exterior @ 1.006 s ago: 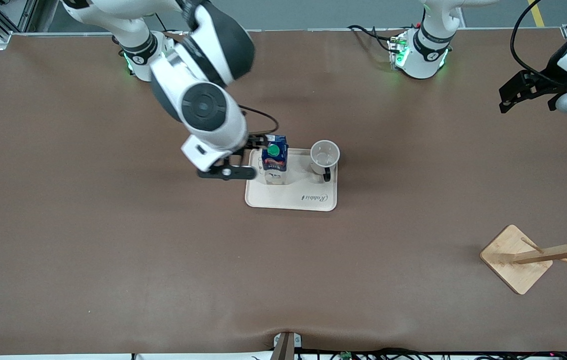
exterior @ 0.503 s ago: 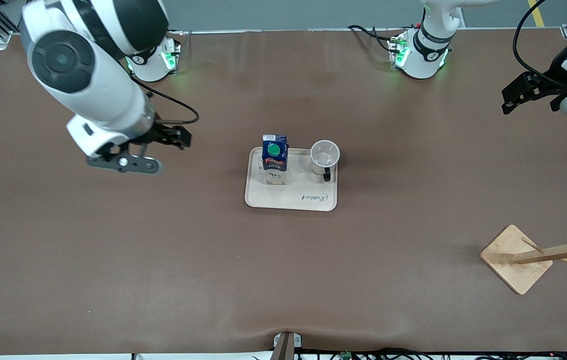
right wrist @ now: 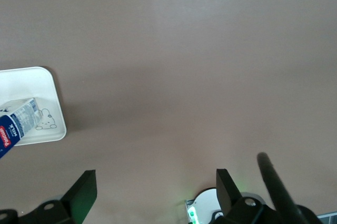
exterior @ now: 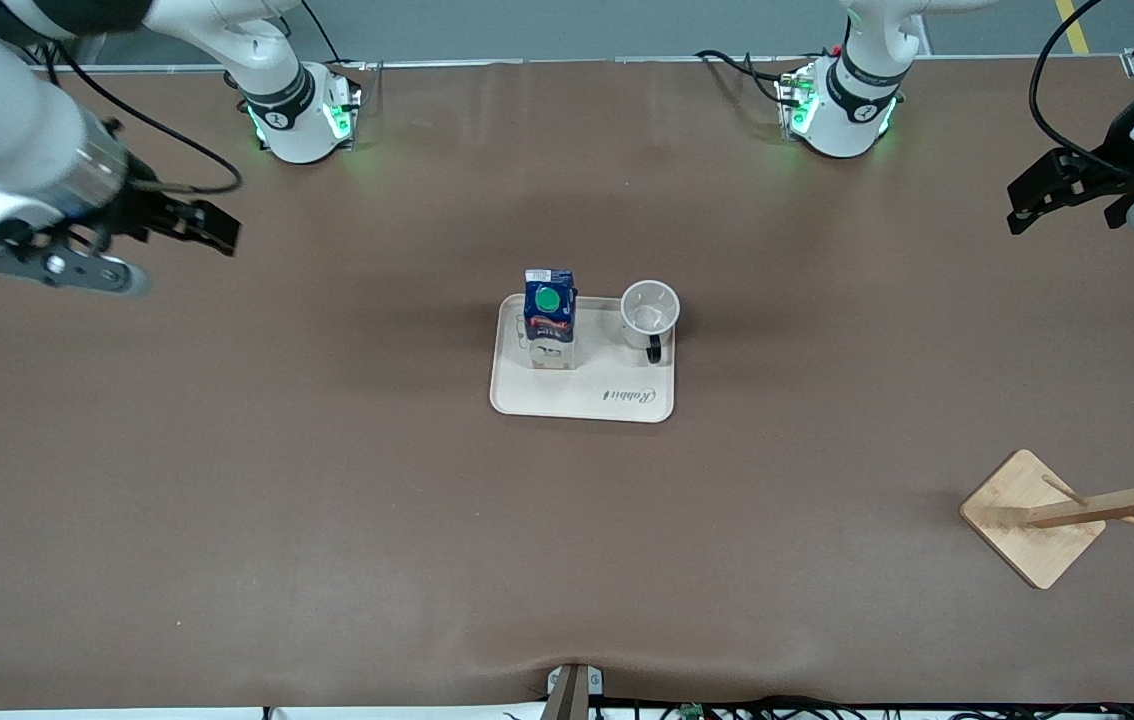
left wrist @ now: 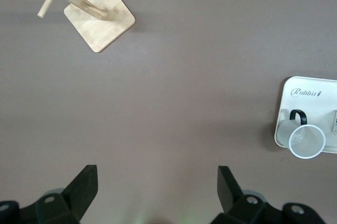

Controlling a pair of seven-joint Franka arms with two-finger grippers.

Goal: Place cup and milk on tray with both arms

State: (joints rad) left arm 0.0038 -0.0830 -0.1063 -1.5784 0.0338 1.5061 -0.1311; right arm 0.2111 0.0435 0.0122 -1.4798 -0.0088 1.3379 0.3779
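The cream tray [exterior: 582, 398] lies mid-table. The milk [exterior: 549, 316] stands upright on it at the right arm's end. The cup [exterior: 649, 310] stands upright beside it on the tray, with its handle toward the front camera. My right gripper [exterior: 215, 232] is open and empty, up over bare table near the right arm's end. My left gripper [exterior: 1022, 205] is open and empty, up over the left arm's end. The left wrist view shows its gripper [left wrist: 156, 182] over bare table, with the cup [left wrist: 305, 141] and tray [left wrist: 311, 93]. The right wrist view shows its gripper [right wrist: 155, 184], the tray [right wrist: 31, 84] and the milk [right wrist: 16, 124].
A wooden rack [exterior: 1032, 515] with a square base and pegs stands upright near the front camera at the left arm's end; it also shows in the left wrist view [left wrist: 100, 21]. The right arm's green-lit base [right wrist: 205, 209] shows in the right wrist view.
My right gripper has pulled away from the milk and swung far toward the right arm's end of the table. The milk stays upright on the tray. The left gripper has barely moved.
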